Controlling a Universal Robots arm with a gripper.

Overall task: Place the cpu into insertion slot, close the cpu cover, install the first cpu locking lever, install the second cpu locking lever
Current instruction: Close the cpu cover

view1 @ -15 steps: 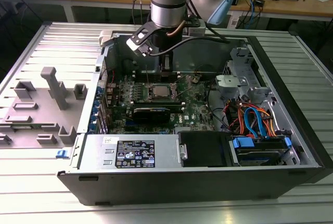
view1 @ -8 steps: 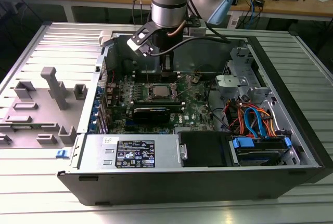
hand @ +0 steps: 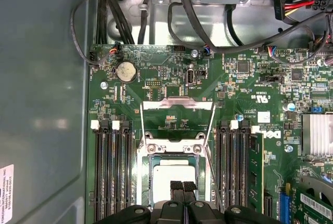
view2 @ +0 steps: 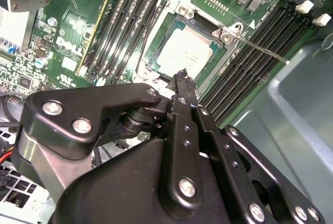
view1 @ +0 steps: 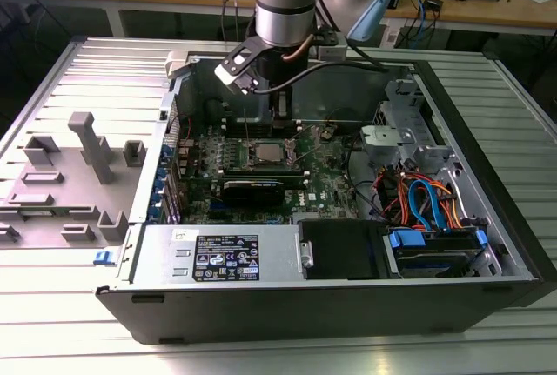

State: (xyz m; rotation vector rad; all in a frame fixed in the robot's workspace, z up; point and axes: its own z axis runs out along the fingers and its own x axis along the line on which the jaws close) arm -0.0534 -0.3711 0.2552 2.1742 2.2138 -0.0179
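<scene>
The cpu (hand: pixel 171 174) lies flat in the insertion slot (hand: pixel 147 182) on the green motherboard, its silver top showing; it also shows in the second wrist view (view2: pixel 184 52) and the exterior view (view1: pixel 266 154). The cpu cover (hand: pixel 177 103) is swung open and tilted back from the slot, with board visible through its cut-out. Thin locking levers (hand: pixel 210 130) (view2: pixel 260 47) stand released beside the socket. My gripper (hand: pixel 182 185) (view2: pixel 182 74) hovers just over the cpu's near edge, shut with nothing between its fingers. In the exterior view it (view1: pixel 280 118) hangs inside the case above the socket.
Long black memory slots (hand: pixel 112 172) (hand: pixel 234 172) flank the socket on both sides. A black graphics card (view1: pixel 252 188) lies in front of the socket. Cables (view1: pixel 426 201) and a drive cage fill the case at the exterior view's right. The case wall (hand: pixel 41 104) rises close by.
</scene>
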